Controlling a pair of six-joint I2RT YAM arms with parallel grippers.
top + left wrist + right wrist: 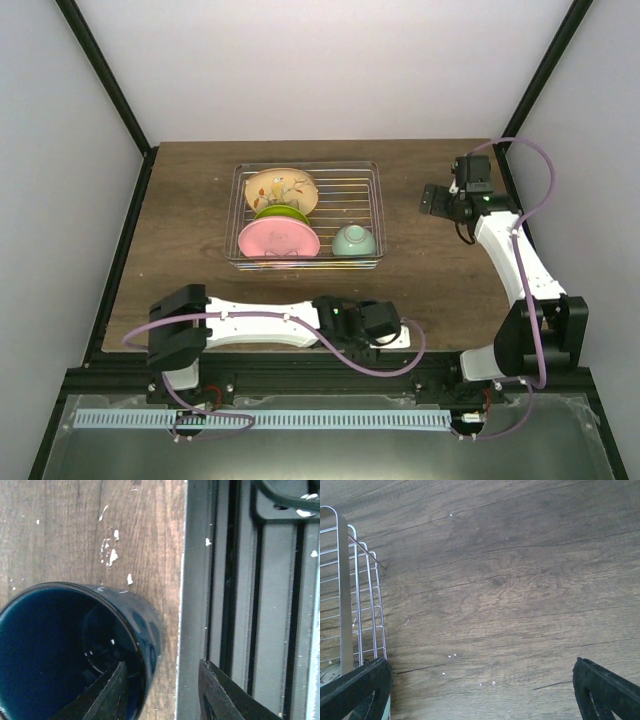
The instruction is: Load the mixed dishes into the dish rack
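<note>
The dish rack (378,200) stands at the middle of the table and holds a cream floral plate (281,188), a lime-green plate (282,213), a pink plate (278,239) and a small mint bowl (354,240). The dark blue mug (75,645) stands upright at the table's near edge. My left gripper (160,667) straddles its wall, with one finger (112,690) inside the mug and the other (220,690) outside, apart from the wall. In the top view the left gripper (385,330) hides the mug. My right gripper (432,200) hangs open over bare wood, right of the rack.
A metal rail (240,605) runs along the near table edge, right beside the mug. The rack's right wires (357,605) show at the left of the right wrist view. White walls and black frame posts enclose the table.
</note>
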